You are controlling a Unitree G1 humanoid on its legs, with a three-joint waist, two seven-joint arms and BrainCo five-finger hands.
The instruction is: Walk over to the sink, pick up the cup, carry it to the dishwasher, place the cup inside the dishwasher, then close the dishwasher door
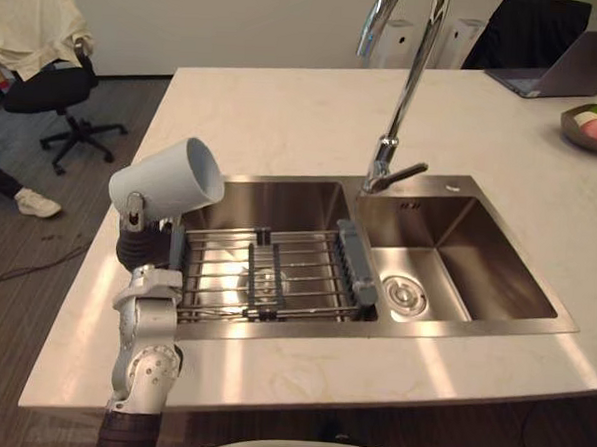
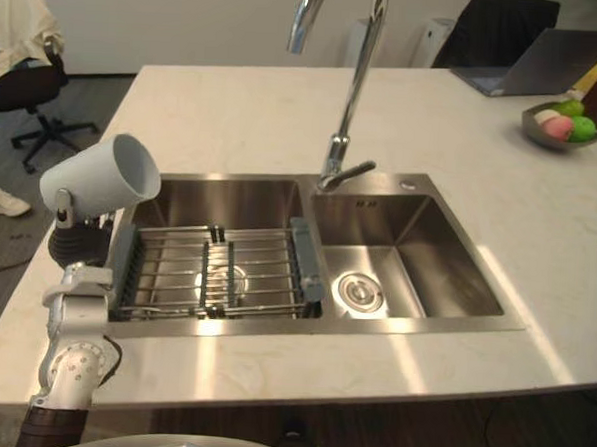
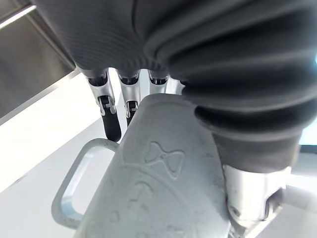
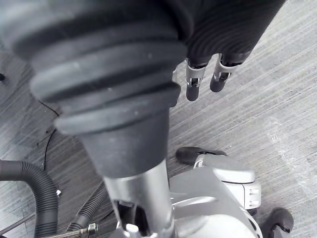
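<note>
My left hand [image 1: 142, 243] holds a pale grey cup [image 1: 170, 185] tilted on its side, mouth towards the sink, above the counter at the left end of the steel double sink [image 1: 448, 241]. In the left wrist view the fingers [image 3: 111, 116] and the thumb are curled round the cup [image 3: 163, 193], whose handle [image 3: 74, 183] sticks out to one side. My right hand [image 4: 205, 74] hangs over the dark wood floor with its fingers relaxed and nothing in them.
A wire rack [image 1: 266, 272] spans the sink's left basin. A tall faucet [image 1: 399, 119] rises behind the basins. A fruit bowl [image 1: 594, 127] and a laptop [image 1: 567, 67] sit at the far right. An office chair [image 1: 46, 70] and a person's shoe [image 1: 34, 203] are at the left.
</note>
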